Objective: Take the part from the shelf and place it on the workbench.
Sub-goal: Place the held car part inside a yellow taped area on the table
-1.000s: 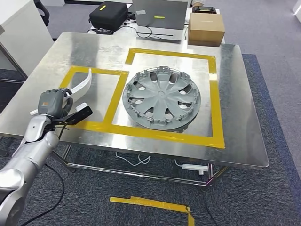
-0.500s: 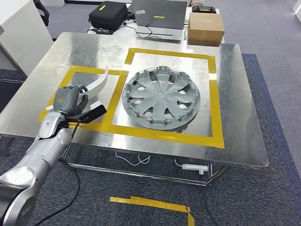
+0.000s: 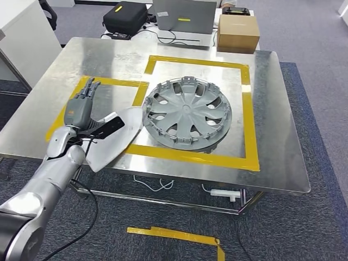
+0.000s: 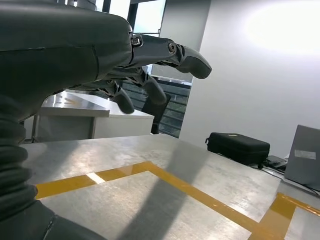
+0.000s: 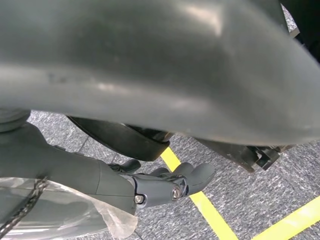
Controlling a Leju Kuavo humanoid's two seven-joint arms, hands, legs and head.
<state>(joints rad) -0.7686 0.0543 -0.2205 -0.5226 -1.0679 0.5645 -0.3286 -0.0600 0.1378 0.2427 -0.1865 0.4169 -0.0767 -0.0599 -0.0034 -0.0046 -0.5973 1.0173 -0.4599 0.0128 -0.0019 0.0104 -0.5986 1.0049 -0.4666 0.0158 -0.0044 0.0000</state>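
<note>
The part point(image 3: 117, 142), a pale grey curved panel, lies flat on the metal workbench point(image 3: 279, 136) in the left yellow-taped square, and its near end hangs over the front edge. My left hand point(image 3: 80, 106) hovers just left of it with the fingers point(image 4: 188, 60) stretched out and nothing between them. A dark piece at the wrist point(image 3: 109, 126) reaches over the panel. A grey wheel cover point(image 3: 186, 113) sits in the larger taped square to the right, close to the panel's tip. My right hand point(image 5: 151, 182) hangs above the carpet, fingers loosely extended and holding nothing.
A black case point(image 3: 124, 16), a laptop point(image 3: 185, 15) and a cardboard box point(image 3: 238, 32) stand behind the bench. A white cabinet point(image 3: 24, 38) is at the far left. Yellow tape point(image 3: 176, 235) marks the carpet in front, and cables run under the bench.
My left hand carried the part to the right over the taped square, then let go. The part has dropped flat onto the bench and the fingers have spread.
</note>
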